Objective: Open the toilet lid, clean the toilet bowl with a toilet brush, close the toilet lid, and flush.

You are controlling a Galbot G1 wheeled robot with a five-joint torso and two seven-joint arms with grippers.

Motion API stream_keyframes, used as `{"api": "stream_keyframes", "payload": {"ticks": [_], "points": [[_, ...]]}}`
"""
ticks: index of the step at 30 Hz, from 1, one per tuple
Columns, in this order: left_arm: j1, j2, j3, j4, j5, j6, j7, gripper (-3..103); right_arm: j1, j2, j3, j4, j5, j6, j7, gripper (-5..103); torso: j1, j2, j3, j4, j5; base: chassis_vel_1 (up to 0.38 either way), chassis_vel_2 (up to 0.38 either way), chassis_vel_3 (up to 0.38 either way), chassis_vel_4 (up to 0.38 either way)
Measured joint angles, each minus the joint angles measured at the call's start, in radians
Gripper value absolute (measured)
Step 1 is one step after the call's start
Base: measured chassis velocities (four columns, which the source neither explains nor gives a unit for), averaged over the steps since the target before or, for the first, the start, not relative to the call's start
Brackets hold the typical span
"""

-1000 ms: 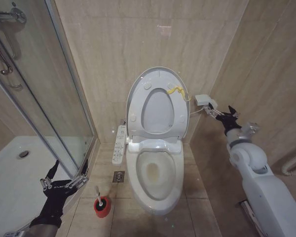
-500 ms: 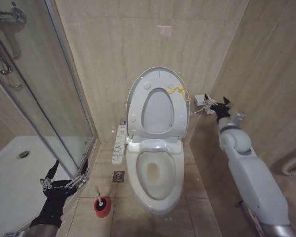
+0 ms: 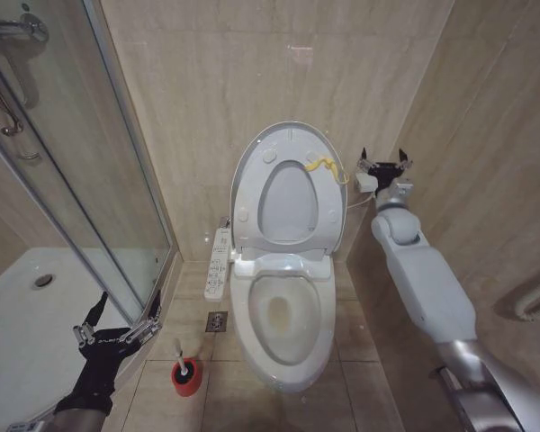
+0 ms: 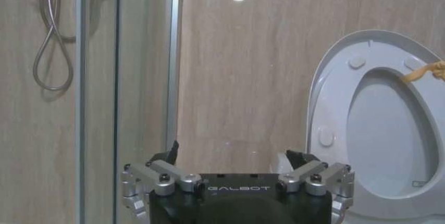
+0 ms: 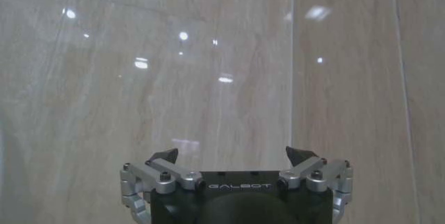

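The toilet lid (image 3: pixel 252 166) stands raised against the back wall, with the ring seat (image 3: pixel 288 236) up inside it and a yellow tag (image 3: pixel 322 166) near its top. The lid (image 4: pixel 334 94) also appears in the left wrist view. Below it the toilet bowl (image 3: pixel 283 364) lies uncovered. The toilet brush (image 3: pixel 179 353) stands in its red holder (image 3: pixel 186 378) on the floor, left of the bowl. My right gripper (image 3: pixel 384 156) (image 5: pixel 231 152) is open and empty, facing the tiled wall just right of the lid's upper edge. My left gripper (image 3: pixel 129 302) (image 4: pixel 232 153) hangs open and empty, low by the shower door.
A white control panel (image 3: pixel 218 263) runs along the bowl's left side. A small white wall box (image 3: pixel 367 182) with a cord sits under the right gripper. The glass shower enclosure (image 3: pixel 81 180) and its tray (image 3: pixel 36 315) take up the left. A floor drain (image 3: pixel 216 321) lies beside the bowl.
My right arm has swung left and upward, bringing its gripper from the right wall toward the back wall beside the lid. The left arm, lid and brush have not moved.
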Motion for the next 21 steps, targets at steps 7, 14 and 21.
{"api": "stream_keyframes", "payload": {"ticks": [7, 14, 21], "points": [[0.0, 0.0, 0.0, 0.0, 0.0, 0.0, 0.0, 100, 0.081, 0.029, -0.031, -0.081, -0.066, 0.024, 0.011, 100, 0.0, 0.0, 0.0, -0.0001, 0.0, 0.0, 0.0, 0.0, 0.0], [0.0, 0.0, 0.0, 0.0, 0.0, 0.0, 0.0, 100, 0.153, 0.068, -0.065, -0.171, -0.139, 0.071, -0.006, 100, 0.0, 0.0, 0.0, 0.0001, 0.0001, 0.0, 0.0, 0.0, 0.0], [0.0, 0.0, 0.0, 0.0, 0.0, 0.0, 0.0, 100, 0.196, 0.079, -0.12, -0.219, -0.187, 0.086, -0.04, 100, 0.0, 0.0, 0.0, -0.0001, 0.0, 0.0, 0.0, 0.0, 0.0]]}}
